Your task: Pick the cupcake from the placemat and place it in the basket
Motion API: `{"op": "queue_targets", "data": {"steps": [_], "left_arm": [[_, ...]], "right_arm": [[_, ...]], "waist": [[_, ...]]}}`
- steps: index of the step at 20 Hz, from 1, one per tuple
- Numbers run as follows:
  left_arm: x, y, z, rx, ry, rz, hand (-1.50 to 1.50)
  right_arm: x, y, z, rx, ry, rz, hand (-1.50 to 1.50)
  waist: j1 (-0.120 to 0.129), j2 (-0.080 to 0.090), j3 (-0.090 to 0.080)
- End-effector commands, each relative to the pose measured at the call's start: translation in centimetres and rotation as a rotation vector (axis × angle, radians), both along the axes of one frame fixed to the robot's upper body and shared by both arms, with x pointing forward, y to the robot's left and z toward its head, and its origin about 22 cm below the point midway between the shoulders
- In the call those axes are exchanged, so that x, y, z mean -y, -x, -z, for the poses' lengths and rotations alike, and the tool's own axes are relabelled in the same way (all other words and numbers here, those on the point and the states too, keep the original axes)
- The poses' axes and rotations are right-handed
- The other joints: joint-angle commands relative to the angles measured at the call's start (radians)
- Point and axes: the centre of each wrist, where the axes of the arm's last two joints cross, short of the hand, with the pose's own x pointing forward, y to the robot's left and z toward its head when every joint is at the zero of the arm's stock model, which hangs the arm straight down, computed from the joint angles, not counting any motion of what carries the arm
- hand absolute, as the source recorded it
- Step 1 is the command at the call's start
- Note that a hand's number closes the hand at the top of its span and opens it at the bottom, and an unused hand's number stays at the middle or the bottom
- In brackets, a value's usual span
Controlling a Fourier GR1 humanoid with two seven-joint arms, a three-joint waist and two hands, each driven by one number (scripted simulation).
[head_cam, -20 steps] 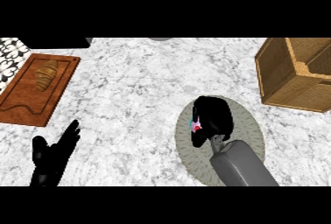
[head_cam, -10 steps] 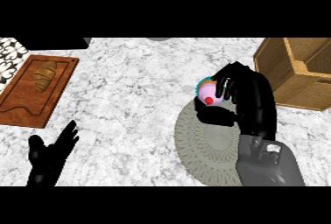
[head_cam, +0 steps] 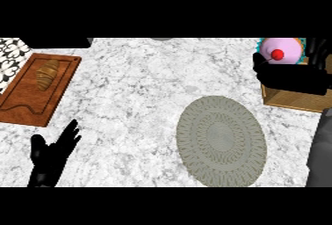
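Pickup is complete from my station: my right hand [head_cam: 288, 75], fingers curled round the cupcake [head_cam: 281, 49], holds it over the basket [head_cam: 295, 98], clear of the placemat [head_cam: 220, 140], with release pending; my left hand [head_cam: 53, 154] rests open at lower left.

Head view, steeply down onto counter [head_cam: 142, 88].

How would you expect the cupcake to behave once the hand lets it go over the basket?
The cupcake looks top-heavy: a broad pink dome of frosting with a cherry, so it may tip on landing. The frosting is probably soft and could smear where the right hand curls around it. It seems light, so the basket should hardly shift.
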Motion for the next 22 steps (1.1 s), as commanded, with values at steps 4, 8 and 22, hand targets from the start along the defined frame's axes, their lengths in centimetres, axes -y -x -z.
{"op": "queue_targets", "data": {"steps": [4,8,22], "left_arm": [[1.2,1.3,1.8,-0.109,0.018,-0.001,0.00],[1.0,0.3,1.6,-0.108,0.013,0.010,0.00],[1.4,1.6,3.1,-0.117,0.016,0.015,0.00]], "right_arm": [[6.2,-1.6,-4.3,-0.017,-0.031,0.106,1.50],[9.3,-5.1,-4.6,-0.037,-0.035,0.134,1.50],[15.4,-10.6,0.9,-0.092,-0.062,0.142,1.50]], "waist": [[0.007,0.010,-0.010],[0.018,0.016,-0.010],[0.027,0.018,-0.010]]}}
